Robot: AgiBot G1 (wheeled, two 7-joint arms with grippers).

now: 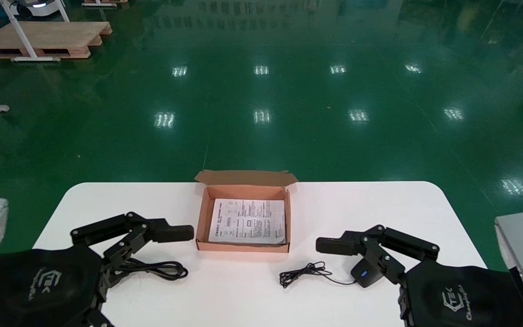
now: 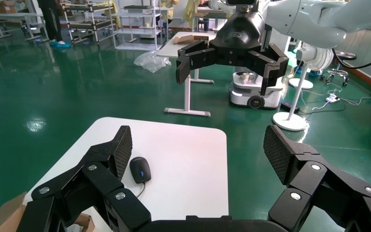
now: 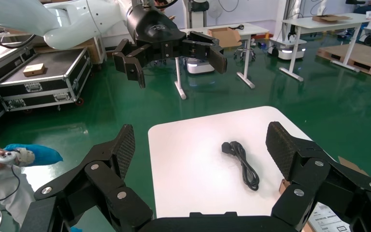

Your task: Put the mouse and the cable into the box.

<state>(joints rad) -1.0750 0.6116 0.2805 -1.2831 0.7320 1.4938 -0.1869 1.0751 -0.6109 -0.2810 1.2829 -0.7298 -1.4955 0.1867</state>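
On the white table (image 1: 243,295), at its far middle, an open cardboard box (image 1: 242,247) with its lid flap folded back and only a printed sheet (image 1: 248,221) lying flat inside. To the box's left, the left gripper (image 2: 199,153) high over the tabletop, jaws spread wide and clamped on nothing. Just beside its fingers, outside the box, the black cable (image 1: 161,269) in a loose loop on the table. To the box's right, the right gripper (image 3: 200,150) at matching height, jaws likewise wide apart and empty. Close under one of its fingers, the dark mouse (image 1: 365,274), also outside the box, with its thin cord (image 1: 300,274) bunched in a small tangle near the box's front wall.
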